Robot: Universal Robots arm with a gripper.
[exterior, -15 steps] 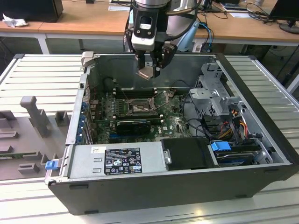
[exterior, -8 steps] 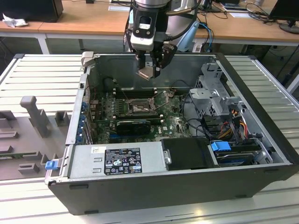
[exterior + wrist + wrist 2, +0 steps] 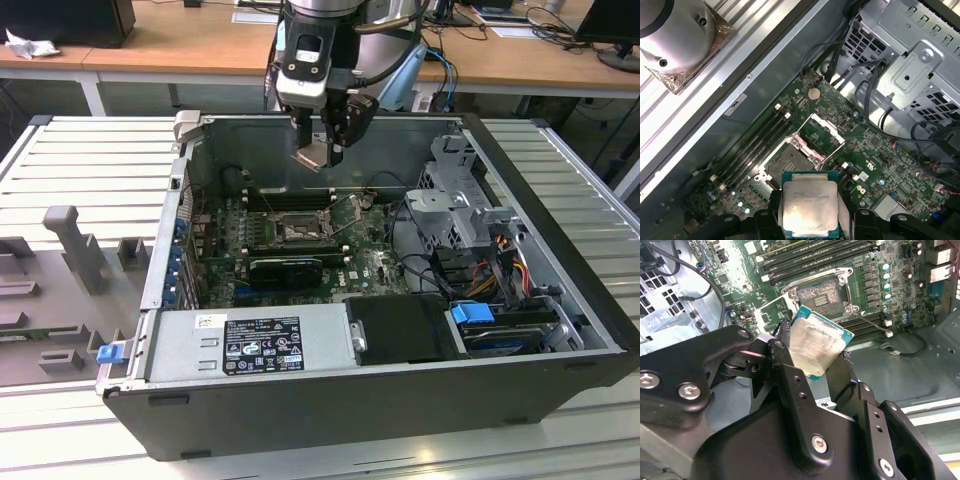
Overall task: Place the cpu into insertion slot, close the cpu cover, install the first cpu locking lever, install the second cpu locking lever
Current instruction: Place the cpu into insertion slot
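My gripper [image 3: 322, 150] hangs inside the open computer case, above the motherboard, shut on the cpu [image 3: 311, 157]. The cpu [image 3: 815, 347] is a flat silvery-beige square on a green backing, held by its edges between the black fingers [image 3: 786, 347]; in the first wrist view the cpu [image 3: 809, 205] sits tilted in the grip. Below and apart from it lies the insertion slot [image 3: 788, 162], a square socket with a dark centre [image 3: 822, 295] and bare contacts [image 3: 297, 228]. The cpu cover [image 3: 830, 129] is flipped open beside the socket [image 3: 759, 319].
Long black memory slots [image 3: 815, 257] run along one side of the socket. A metal drive cage [image 3: 455, 200] with cables stands at the exterior view's right. A power supply [image 3: 250, 345] fills the near side. Case walls [image 3: 400, 135] surround the board.
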